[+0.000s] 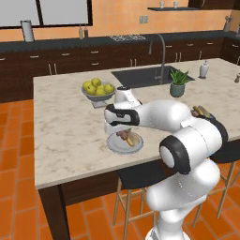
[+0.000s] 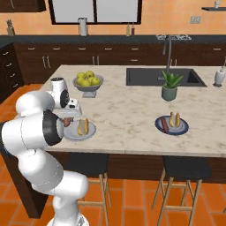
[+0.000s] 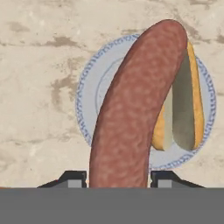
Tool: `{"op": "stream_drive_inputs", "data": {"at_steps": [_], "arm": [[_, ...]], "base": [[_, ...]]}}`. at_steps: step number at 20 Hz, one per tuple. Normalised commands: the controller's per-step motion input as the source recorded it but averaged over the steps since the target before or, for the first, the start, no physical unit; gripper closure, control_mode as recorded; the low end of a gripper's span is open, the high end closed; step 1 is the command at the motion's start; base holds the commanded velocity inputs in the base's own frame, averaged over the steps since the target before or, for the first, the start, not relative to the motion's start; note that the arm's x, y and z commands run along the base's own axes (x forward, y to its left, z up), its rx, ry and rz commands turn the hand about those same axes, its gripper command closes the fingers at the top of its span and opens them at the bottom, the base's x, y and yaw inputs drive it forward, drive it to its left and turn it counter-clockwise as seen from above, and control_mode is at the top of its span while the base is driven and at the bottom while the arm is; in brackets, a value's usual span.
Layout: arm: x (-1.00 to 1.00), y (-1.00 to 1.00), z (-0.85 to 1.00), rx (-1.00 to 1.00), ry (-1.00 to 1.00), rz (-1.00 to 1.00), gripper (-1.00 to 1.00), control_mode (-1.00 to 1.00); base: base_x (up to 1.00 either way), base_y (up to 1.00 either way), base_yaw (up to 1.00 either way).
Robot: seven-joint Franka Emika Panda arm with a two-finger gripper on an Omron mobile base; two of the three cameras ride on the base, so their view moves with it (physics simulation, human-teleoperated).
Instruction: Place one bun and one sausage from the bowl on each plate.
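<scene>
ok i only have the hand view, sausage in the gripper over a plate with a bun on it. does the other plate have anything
Observer: Yes. In the right base view the blue-grey plate holds a bun and a second sausage.
Operator: anything near my plate i could hit
Observer: A silvery fruit bowl stands behind the pale grey plate, apart from it.
Operator: where on the counter is my plate
Observer: Close to the front edge of the marble counter, with a stool tucked below it. The gripper has the held sausage at that plate's left side.
</scene>
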Motion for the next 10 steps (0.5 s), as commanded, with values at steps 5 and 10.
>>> {"op": "stream_drive_inputs", "data": {"at_steps": [5, 10], "arm": [[0.21, -0.17, -0.94, -0.02, 0.09, -0.01, 1.0, -1.0], [0.01, -0.2, -0.49, 0.0, 0.0, -0.03, 1.0, -1.0]], "base": [[0.0, 0.0, 0.0], [0.0, 0.0, 0.0]]}}
